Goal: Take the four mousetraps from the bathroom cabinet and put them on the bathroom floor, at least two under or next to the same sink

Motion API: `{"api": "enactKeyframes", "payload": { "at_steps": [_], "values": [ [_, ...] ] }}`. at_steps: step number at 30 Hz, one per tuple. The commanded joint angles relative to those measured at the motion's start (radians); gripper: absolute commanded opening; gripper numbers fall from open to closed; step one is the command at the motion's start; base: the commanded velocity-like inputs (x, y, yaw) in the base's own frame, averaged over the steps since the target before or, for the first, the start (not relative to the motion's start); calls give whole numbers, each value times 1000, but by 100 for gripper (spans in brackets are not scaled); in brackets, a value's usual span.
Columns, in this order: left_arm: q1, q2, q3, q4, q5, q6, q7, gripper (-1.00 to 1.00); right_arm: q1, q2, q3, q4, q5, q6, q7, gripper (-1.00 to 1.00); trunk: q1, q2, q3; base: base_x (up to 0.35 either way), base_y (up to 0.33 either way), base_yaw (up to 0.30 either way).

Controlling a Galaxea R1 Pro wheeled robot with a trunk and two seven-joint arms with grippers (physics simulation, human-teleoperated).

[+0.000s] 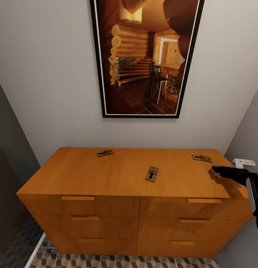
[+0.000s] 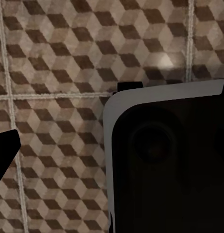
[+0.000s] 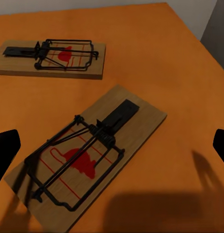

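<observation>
Right pincer [image 3: 112, 141] open, fingers astride a mousetrap [image 3: 90, 158] at the cabinet [image 1: 125, 175] top's right edge; left pincer state indeterminate.

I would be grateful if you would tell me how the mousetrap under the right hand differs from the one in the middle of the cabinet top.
The trap under the right hand lies at the cabinet's right edge, largely hidden in the head view; the middle trap lies in full view.
The right hand hovers open over the edge trap; no hand is near the middle trap.
Both are flat tan boards with dark wire and a red mark.
</observation>
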Motion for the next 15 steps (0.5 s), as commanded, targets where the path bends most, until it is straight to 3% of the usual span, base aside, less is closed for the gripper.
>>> {"api": "enactKeyframes", "payload": {
  "at_steps": [1,15],
  "values": [
    [-1,0,-3,1,0,-3,-1,100,-1,0,-1,0,11,3,9,100,0,-1,-1,0,0,0],
    [-1,0,-3,1,0,-4,-1,100,-1,1,1,3,11,3,8,100,0,-1,-1,0,0,0]
  ]
}}
